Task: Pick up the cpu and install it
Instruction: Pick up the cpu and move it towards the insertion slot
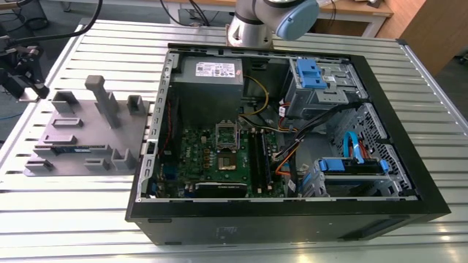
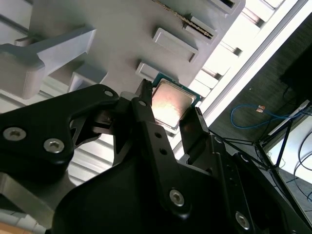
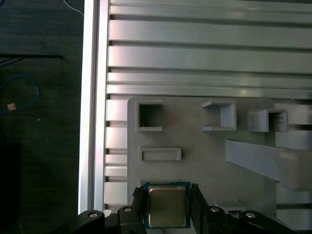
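In both wrist views the cpu (image 2: 170,104) (image 3: 168,204), a small square chip with a shiny metal top and a green rim, sits between the two black fingers of my gripper (image 2: 169,103) (image 3: 167,199). The fingers press on its opposite edges, so the gripper is shut on it. Under it lies the grey tray (image 2: 122,29) (image 3: 195,141) with its raised slots. In the exterior view the arm's end (image 1: 21,68) hangs at that view's left edge, beside the tray (image 1: 87,129) and well away from the silver socket frame (image 1: 227,134) on the green motherboard.
An open black computer case (image 1: 292,219) lies on the slatted metal table (image 1: 73,219), with cables, blue drive brackets (image 1: 310,74) and a power supply (image 1: 212,71) inside. A green memory stick (image 1: 73,148) rests on the tray. A tall grey post rises from the tray.
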Controlling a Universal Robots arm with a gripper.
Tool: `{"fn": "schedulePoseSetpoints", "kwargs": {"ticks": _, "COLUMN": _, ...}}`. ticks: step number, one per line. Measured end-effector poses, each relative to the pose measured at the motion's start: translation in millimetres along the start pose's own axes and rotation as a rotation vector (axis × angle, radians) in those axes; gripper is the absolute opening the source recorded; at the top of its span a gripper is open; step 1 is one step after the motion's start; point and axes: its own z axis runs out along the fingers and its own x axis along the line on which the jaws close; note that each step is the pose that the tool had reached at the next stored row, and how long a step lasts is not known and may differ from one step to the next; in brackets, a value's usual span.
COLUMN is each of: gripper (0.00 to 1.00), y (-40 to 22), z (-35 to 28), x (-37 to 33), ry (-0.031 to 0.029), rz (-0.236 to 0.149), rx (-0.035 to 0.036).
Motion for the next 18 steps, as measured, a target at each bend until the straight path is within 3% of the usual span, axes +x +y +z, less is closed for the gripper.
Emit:
{"fn": "schedulePoseSetpoints", "kwargs": {"ticks": 12, "gripper": 0.47, "y": 0.9, "z": -20.1, "x": -0.9, "ry": 0.0004, "rz": 0.0, "rx": -0.0002}}
{"fn": "schedulePoseSetpoints", "kwargs": {"ticks": 18, "gripper": 0.47, "y": 1.0, "z": -23.5, "x": -1.0, "ry": 0.0003, "rz": 0.0, "rx": -0.0002}}
